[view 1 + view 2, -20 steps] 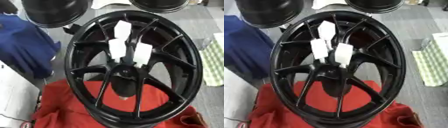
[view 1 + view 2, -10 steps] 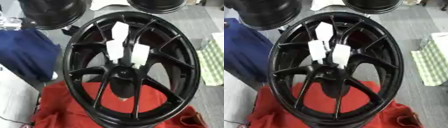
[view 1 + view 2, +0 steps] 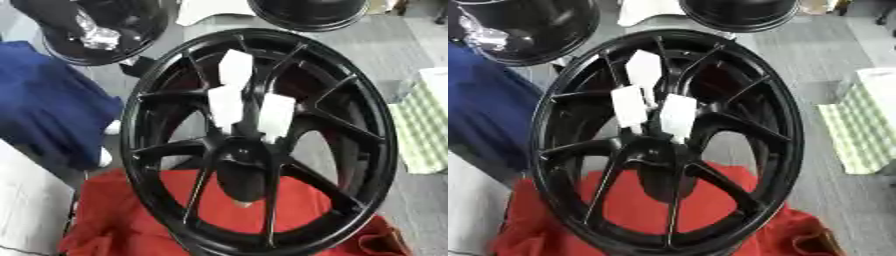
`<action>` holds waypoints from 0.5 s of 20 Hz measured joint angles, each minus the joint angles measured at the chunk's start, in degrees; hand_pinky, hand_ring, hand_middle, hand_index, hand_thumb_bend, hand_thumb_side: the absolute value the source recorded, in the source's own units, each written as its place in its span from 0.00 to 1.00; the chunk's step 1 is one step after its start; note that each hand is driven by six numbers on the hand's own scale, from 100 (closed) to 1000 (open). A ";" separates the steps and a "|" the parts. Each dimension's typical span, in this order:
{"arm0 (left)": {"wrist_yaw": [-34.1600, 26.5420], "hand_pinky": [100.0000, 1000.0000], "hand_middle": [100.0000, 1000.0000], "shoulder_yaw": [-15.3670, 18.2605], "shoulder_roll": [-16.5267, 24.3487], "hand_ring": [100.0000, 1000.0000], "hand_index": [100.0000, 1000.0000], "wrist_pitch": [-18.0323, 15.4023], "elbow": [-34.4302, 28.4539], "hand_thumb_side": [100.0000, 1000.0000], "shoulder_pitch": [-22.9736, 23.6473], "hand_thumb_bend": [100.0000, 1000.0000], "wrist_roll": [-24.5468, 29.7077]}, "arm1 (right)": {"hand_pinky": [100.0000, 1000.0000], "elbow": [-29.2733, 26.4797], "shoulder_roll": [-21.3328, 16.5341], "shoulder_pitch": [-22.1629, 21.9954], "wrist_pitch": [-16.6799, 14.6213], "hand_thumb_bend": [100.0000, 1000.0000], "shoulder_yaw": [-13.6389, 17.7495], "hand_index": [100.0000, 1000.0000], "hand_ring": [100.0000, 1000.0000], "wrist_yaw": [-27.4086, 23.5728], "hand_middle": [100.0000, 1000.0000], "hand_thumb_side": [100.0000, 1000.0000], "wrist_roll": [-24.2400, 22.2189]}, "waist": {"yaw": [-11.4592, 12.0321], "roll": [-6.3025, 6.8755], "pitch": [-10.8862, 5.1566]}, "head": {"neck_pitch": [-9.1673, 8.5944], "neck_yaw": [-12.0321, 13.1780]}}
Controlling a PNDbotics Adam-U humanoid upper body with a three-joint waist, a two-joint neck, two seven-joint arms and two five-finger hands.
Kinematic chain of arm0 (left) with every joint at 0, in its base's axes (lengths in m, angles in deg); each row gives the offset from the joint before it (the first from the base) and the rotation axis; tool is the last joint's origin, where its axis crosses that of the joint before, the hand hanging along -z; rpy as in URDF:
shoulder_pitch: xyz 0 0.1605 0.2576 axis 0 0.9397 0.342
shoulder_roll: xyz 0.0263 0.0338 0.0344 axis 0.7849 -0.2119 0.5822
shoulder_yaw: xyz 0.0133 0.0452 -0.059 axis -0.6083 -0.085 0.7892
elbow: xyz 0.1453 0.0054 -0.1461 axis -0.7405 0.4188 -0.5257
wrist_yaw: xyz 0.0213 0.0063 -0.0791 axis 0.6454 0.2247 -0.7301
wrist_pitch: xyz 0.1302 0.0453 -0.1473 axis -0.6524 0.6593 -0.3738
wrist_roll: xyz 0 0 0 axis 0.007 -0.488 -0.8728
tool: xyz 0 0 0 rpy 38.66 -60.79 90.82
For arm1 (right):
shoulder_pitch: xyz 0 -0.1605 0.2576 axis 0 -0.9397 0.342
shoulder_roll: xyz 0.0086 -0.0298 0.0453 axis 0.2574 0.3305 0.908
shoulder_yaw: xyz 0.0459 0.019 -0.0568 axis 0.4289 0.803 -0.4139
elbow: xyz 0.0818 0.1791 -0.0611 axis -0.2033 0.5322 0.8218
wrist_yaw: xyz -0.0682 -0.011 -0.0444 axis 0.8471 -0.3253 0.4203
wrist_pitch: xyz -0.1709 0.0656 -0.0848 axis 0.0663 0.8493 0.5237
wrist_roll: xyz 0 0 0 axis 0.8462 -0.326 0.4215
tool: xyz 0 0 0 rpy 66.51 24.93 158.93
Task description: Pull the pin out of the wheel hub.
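Left eye view: a black-and-silver shape, most likely the robot's left hand [image 3: 94, 36], now shows at the upper left, over the dark second wheel [image 3: 144, 42] lying behind. Half a second ago only a sliver of it showed at the left edge, and a second ago none, so the arm is coming in from the left. Whether it is open or closed cannot be told. It holds nothing of the task's and is well apart from the target. The right hand is not in view.

The wheel [image 3: 378, 125] lies face up on a red cloth [image 3: 131, 210] spread on a table, and has not shifted. Three white pieces stand among the spokes just above the hub [image 3: 238, 150]: upper piece [image 3: 234, 67], left piece [image 3: 225, 102], right piece [image 3: 276, 116]. One of these is presumably the pin, and all remain seated. Judgement: the reach has only begun and nothing is pulled.

Room:
- Left of the wheel: a blue cloth [image 3: 44, 100] lies close to the rim, along the hand's likely path.
- Far side: a third wheel [image 3: 306, 15], just beyond the rim.
- Right: a green checked pad [image 3: 424, 130] near the rim, bare grey floor between.
- The wheel's face is unobstructed. The spokes leave narrow gaps around the white pieces, so the approach looks tight.
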 measured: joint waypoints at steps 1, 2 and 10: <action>0.40 0.83 0.76 0.00 -0.74 0.82 0.87 -0.19 1.01 0.57 -0.37 0.19 0.02 | 0.65 0.00 0.02 0.05 0.00 0.00 -0.02 0.69 0.67 -0.06 0.60 0.62 -0.01 | -0.02 0.03 0.06 | -0.07 0.00; 0.81 0.83 0.77 0.00 -1.47 0.82 0.87 -0.37 2.03 0.57 -0.75 0.19 -0.01 | 0.65 0.00 0.09 0.06 0.00 0.00 -0.04 0.69 0.67 -0.12 0.60 0.62 -0.01 | -0.08 0.03 0.12 | -0.25 0.00; 3.14 0.83 0.77 -1.01 -6.25 0.82 0.87 -2.49 6.74 0.55 -2.78 0.21 -0.03 | 0.65 0.00 0.60 1.12 -0.03 0.00 -0.65 0.69 0.67 -0.49 0.60 0.63 -0.29 | -1.18 0.03 0.65 | -0.78 0.12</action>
